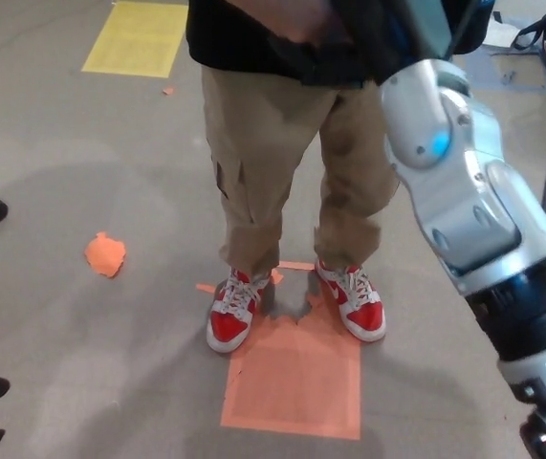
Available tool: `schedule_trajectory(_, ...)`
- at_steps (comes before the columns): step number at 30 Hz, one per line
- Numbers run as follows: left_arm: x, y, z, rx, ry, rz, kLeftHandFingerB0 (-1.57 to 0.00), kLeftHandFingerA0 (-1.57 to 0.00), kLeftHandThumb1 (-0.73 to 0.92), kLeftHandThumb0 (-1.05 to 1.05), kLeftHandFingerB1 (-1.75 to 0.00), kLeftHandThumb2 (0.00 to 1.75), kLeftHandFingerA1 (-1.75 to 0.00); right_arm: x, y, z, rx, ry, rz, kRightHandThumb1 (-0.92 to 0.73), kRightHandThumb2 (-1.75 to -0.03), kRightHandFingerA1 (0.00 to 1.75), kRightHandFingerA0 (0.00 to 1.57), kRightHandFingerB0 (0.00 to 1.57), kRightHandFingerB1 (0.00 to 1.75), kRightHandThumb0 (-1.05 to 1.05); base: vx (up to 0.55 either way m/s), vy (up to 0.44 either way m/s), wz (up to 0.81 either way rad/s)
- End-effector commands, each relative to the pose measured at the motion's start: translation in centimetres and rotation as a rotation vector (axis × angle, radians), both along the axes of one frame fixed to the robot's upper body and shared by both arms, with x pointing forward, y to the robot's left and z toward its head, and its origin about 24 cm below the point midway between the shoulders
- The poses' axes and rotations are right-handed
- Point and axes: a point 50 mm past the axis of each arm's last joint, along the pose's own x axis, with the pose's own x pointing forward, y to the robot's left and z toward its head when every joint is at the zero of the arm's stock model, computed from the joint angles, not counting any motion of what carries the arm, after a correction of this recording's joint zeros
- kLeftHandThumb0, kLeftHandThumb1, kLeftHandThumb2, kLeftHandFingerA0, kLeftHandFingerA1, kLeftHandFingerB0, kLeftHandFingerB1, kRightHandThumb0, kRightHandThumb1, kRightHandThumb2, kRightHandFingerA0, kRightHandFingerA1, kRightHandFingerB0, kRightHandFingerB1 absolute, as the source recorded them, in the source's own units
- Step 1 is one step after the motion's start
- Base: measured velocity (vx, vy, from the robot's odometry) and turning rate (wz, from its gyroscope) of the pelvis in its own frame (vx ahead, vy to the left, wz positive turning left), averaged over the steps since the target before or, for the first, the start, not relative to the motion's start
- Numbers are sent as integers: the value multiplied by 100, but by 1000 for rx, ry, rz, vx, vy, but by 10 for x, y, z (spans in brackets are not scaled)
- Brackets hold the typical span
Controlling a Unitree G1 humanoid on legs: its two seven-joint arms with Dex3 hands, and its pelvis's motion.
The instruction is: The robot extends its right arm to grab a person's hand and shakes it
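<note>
Person's hand (287,17) at top edge, blurred, against black shirt, joined with my right hand (368,33). Right hand mostly cut off; clasp cannot tell. Step: shake, upstroke. Next: bring arm down gently, keep grip soft.

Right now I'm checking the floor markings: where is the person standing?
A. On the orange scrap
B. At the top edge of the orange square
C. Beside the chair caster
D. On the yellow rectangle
B: the red sneakers straddle the top edge of the orange square.
</note>
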Motion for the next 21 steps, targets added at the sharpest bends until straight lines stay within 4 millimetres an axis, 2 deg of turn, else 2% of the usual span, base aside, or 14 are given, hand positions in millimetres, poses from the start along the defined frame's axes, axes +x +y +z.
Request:
schedule_trajectory(1,1,8,8,59,4,-18,0,-1,67,-30,-47,112,-48,25,-20,-46,-47,288,-88,-57,-57,78,106,74,84,-12,0,0,0)
schedule_trajectory(3,3,8,9,43,-3,-13,0,-1,67,-30,-47,112,-48,35,-24,-76,-18,400,-95,-69,-60,98,100,73,97,-9,0,0,0)
schedule_trajectory(4,3,8,9,37,-3,-11,0,-1,67,-30,-47,112,-48,37,-26,-88,-10,445,-100,-69,-60,98,100,73,97,-9,0,0,0)
schedule_trajectory(6,3,8,9,33,0,-7,0,-1,66,-30,-47,112,-48,38,-29,-120,-45,550,-114,-51,-55,116,101,76,116,-9,0,0,0)
schedule_trajectory(7,3,8,8,30,1,-5,0,0,67,-30,-48,112,-48,37,-31,-136,-63,611,-118,-60,-58,96,109,76,114,-12,0,0,0)
schedule_trajectory(10,3,8,7,33,1,-6,0,0,67,-30,-47,112,-48,32,-33,-161,-87,725,-135,-70,-61,83,113,72,108,-17,0,0,0)
schedule_trajectory(11,3,8,7,29,-1,-4,0,0,66,-30,-47,112,-48,29,-34,-171,-99,752,-133,-67,-60,69,109,75,71,-21,0,0,0)
schedule_trajectory(13,3,8,8,24,-3,-3,0,0,66,-31,-48,112,-48,25,-35,-183,-116,783,-130,-67,-60,69,107,75,67,-22,0,0,0)
schedule_trajectory(15,3,8,8,11,-10,-3,0,-1,68,-30,-48,112,-48,22,-35,-189,-120,803,-125,-67,-60,88,99,71,98,-20,0,0,0)
schedule_trajectory(16,3,8,8,11,-10,-4,0,-1,68,-30,-48,112,-48,22,-34,-190,-122,807,-123,-67,-60,88,99,71,98,-20,0,0,0)
schedule_trajectory(17,4,8,9,15,-8,-4,0,-1,67,-30,-48,112,-48,22,-34,-190,-125,809,-120,-69,-60,86,98,70,89,-20,0,0,0)
schedule_trajectory(19,5,8,10,26,-7,-5,0,0,68,-30,-48,112,-48,23,-32,-187,-119,803,-113,-70,-60,85,99,70,93,-20,0,0,0)
schedule_trajectory(20,4,8,10,22,-7,-5,0,0,68,-30,-48,112,-48,25,-30,-182,-85,786,-89,-77,-63,104,102,68,117,-23,0,0,0)
schedule_trajectory(21,4,8,10,18,-7,-4,0,0,67,-30,-48,112,-48,28,-27,-174,-61,760,-69,-79,-63,106,100,68,117,-22,0,0,0)
